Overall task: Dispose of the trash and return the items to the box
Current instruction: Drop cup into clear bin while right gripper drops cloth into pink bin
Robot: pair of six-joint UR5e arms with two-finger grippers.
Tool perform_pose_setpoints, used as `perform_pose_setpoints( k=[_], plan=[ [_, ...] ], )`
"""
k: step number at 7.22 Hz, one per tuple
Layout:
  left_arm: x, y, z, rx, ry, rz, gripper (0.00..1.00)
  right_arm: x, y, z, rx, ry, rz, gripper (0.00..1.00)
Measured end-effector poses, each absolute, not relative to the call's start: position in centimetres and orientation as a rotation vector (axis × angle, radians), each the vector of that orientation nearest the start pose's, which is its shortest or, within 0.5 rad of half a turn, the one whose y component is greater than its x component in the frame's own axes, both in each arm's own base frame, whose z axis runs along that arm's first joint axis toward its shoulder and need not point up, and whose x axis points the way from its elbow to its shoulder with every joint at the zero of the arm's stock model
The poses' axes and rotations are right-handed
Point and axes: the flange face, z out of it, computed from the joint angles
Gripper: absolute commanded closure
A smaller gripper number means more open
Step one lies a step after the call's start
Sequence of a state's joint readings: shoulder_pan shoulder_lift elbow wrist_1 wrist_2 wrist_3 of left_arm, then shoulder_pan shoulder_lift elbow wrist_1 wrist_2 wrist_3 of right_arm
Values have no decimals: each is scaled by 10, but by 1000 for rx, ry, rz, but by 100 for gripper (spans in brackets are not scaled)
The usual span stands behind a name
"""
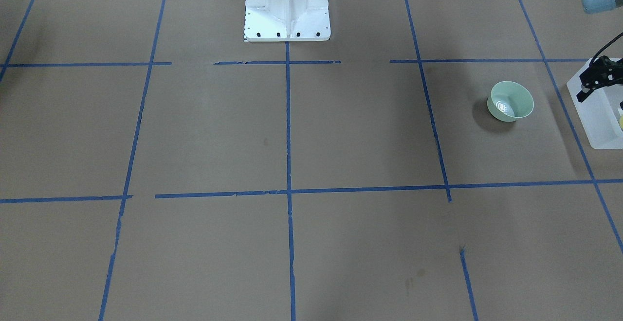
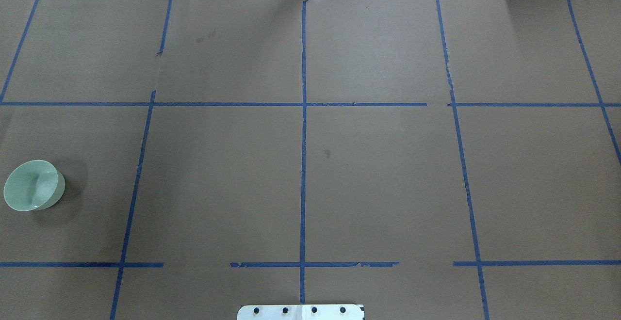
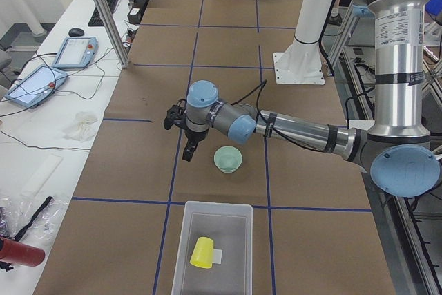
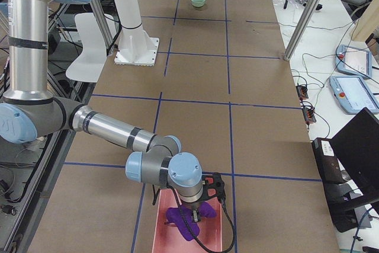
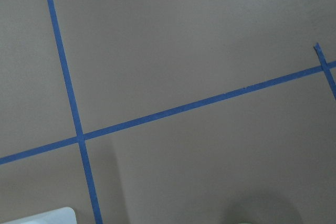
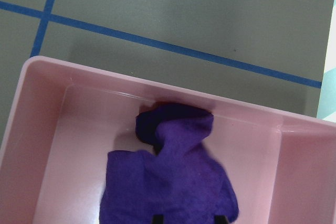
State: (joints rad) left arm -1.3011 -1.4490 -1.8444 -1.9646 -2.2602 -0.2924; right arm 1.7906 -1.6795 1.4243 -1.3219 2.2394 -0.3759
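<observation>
The pale mint-green bowl [image 1: 510,101] stands upright on the brown table; it also shows in the overhead view [image 2: 34,185]. The yellow cup [image 3: 202,252] lies on its side in the frosted-white box [image 3: 214,240]. My left gripper [image 1: 584,93] hangs above the table between bowl and box, beside the bowl, empty and apparently open. Its fingers do not show in its wrist view. My right gripper [image 6: 189,217] is above a pink bin [image 6: 47,108] at the table's other end. Its fingertips [image 6: 157,217] are above a purple cloth [image 6: 173,177].
The white robot base [image 1: 287,9] stands at the table's robot-side edge. Blue tape lines [image 2: 303,165] cross the brown table. The box's corner [image 5: 44,216] shows in the left wrist view. Cables and tablets [image 3: 38,77] lie on a side bench.
</observation>
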Motion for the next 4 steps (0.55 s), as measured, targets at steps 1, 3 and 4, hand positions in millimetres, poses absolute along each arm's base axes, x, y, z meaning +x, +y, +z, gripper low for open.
perform_pose_setpoints(
  k=[1,3,4],
  plan=[
    [71,-447,557,332,797,145,0,169,-408,759,203,-649,-138,0],
    [106,-408,598,348,839,92,1,183,-413,743,233,-721,-87,0],
    [121,-394,615,343,849,77,2,191,-418,727,232,-755,-61,0]
  ],
)
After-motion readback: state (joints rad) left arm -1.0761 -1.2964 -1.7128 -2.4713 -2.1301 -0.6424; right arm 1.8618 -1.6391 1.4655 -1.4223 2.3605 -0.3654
